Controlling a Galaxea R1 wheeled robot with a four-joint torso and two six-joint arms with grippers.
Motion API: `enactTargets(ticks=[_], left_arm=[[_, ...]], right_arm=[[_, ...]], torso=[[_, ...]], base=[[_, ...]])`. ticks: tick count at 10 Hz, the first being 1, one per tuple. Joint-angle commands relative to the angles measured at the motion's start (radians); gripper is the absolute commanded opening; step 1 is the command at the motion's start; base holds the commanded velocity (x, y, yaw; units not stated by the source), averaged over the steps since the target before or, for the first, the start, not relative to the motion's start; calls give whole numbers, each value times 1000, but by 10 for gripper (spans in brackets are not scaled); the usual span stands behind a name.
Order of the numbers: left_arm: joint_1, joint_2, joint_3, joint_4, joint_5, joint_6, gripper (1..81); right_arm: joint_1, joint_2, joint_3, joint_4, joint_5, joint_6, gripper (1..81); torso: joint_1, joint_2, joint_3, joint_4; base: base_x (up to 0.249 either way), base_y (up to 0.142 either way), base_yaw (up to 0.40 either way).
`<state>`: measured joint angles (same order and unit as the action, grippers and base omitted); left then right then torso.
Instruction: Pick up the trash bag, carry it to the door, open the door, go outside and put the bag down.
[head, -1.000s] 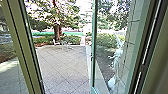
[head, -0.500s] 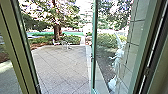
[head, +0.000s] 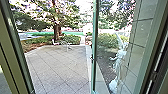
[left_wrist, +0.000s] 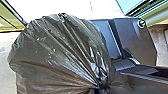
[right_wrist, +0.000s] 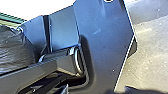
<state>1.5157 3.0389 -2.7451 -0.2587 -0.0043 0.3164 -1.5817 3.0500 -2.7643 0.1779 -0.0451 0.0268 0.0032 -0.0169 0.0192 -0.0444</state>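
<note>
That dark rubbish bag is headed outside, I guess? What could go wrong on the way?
The dark bag bulges wide, so it might brush the left-hand frame and snag. Its plastic looks thin and is bunched tightly at one spot, where it could tear. And the open glass door might swing back into the robot or bag.

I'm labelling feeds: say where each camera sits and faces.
Head: high on the robot, facing forward and down past the open door to the paved yard.
Left wrist: on that arm, facing the trash bag and robot's dark plate.
Right wrist: on that arm, facing the plate, robot's jointed bar and ground.
Wrist views share bag and plate.
</note>
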Motion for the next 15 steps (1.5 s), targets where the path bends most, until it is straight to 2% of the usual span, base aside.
enactTargets(ticks=[1, 15], left_arm=[[-58, -3, 1, -5, 53, 3, 10], [-56, 0, 1, 3, 55, 3, 10]], right_arm=[[48, 3, 2, -1, -61, -2, 811], [45, 5, 0, -3, -48, -4, 811]], torso=[[0, 0, 0, 0], [-3, -1, 0, 0]], base=[[108, 0, 0], [108, 0, 0]])
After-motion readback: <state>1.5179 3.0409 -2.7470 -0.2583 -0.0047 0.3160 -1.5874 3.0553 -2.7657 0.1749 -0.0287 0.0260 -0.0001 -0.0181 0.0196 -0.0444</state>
